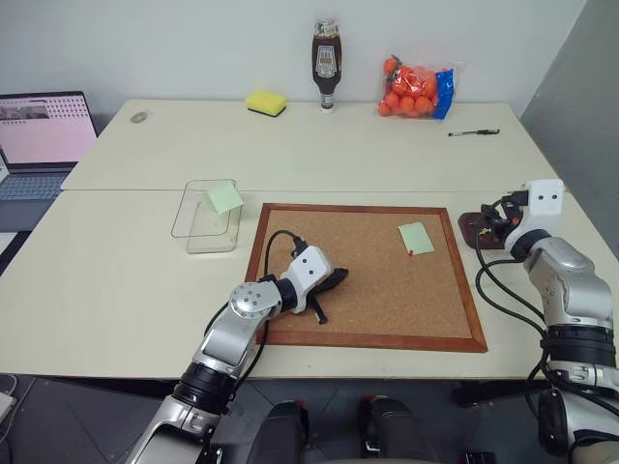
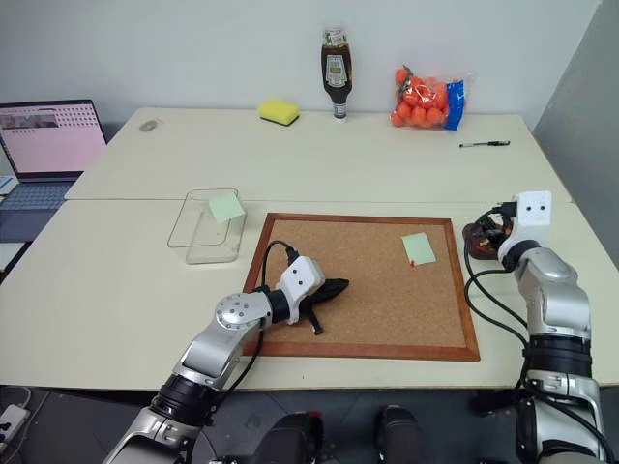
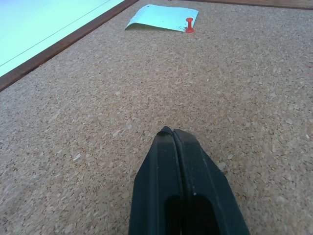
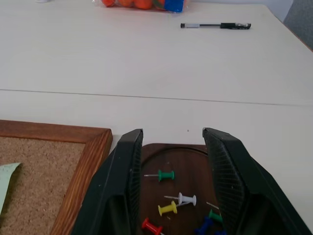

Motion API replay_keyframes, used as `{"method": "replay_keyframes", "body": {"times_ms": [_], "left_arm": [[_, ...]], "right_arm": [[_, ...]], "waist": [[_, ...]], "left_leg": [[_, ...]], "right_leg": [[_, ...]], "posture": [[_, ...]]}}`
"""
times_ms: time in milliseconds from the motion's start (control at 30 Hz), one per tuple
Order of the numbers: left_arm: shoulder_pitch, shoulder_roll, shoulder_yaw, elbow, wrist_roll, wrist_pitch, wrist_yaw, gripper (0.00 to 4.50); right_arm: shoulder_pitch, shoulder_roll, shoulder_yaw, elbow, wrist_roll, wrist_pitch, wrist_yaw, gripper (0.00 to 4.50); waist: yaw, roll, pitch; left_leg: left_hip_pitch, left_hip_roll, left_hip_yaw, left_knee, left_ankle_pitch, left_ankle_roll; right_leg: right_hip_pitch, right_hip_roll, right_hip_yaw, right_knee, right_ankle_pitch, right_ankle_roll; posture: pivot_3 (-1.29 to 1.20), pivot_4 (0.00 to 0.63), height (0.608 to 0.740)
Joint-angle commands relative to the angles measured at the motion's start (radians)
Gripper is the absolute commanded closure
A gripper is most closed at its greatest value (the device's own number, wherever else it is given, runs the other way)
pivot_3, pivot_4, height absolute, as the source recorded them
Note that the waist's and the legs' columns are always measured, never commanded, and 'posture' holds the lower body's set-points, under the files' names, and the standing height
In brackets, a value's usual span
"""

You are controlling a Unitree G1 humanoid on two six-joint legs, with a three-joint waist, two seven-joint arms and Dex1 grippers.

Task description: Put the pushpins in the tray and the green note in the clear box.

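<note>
Several pushpins (image 4: pixel 168 205) lie in the tray (image 4: pixel 188 161) between my right claw's (image 4: pixel 171 142) parted fingers; my left claw (image 3: pixel 174 134) is closed, empty.

Corkboard (image 1: pixel 368 275) at frame centre on the table (image 1: pixel 116 280). Clear box (image 1: pixel 207 217) just left of it, one note (image 1: pixel 224 197) inside. Second note (image 1: pixel 416 238) upper right on the board. Tray (image 4: pixel 183 171) off its right edge, pins (image 4: pixel 168 208) inside.
</note>
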Motion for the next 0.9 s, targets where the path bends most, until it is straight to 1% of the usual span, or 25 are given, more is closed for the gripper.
{"method": "replay_keyframes", "body": {"times_ms": [33, 600, 667, 767, 900], "left_arm": [[0.029, 0.007, -0.031, 0.019, 0.018, 0.027, -0.011, 4.5], [-0.001, -0.005, -0.038, 0.06, 0.021, 0.005, -0.02, 4.5], [-0.001, -0.003, -0.038, 0.061, 0.021, 0.004, -0.023, 4.5], [-0.004, 0.0, -0.037, 0.064, 0.022, 0.001, -0.026, 4.5], [-0.003, 0.003, -0.034, 0.065, 0.021, -0.002, -0.029, 4.5]], "right_arm": [[0.012, 0.001, -0.029, -0.059, 0.017, -0.022, -0.004, 2.44], [0.052, -0.003, -0.025, -0.185, 0.044, -0.011, 0.019, 2.44], [0.08, -0.004, -0.011, -0.235, 0.06, -0.008, 0.054, 2.44], [0.166, -0.02, 0.038, -0.361, 0.077, 0.012, 0.124, 2.44], [0.252, -0.015, 0.092, -0.496, 0.109, 0.056, 0.17, 2.44]], "waist": [[0.0, 0.0, 0.0], [0.0, 0.0, 0.0], [0.001, 0.0, 0.0], [0.004, 0.0, 0.0], [0.003, 0.0, 0.0]], "left_leg": [[0.0, 0.0, 0.0, 0.0, 0.0, 0.0], [0.0, 0.0, 0.0, 0.001, 0.0, 0.0], [0.0, 0.0, -0.001, 0.0, 0.0, 0.0], [0.0, 0.0, 0.0, 0.0, 0.0, 0.0], [-0.001, 0.0, -0.001, 0.0, 0.0, 0.0]], "right_leg": [[0.0, 0.0, 0.0, 0.0, 0.0, 0.0], [0.0, 0.0, 0.0, 0.001, 0.0, 0.001], [0.0, 0.0, -0.001, 0.001, 0.0, 0.001], [0.0, 0.0, 0.0, 0.001, 0.0, 0.001], [0.0, 0.0, -0.001, 0.0, 0.0, 0.001]], "posture": [[0.0, 0.15, 0.74], [0.0, 0.15, 0.74], [0.0, 0.15, 0.74], [0.0, 0.15, 0.74], [0.0, 0.15, 0.74]]}}
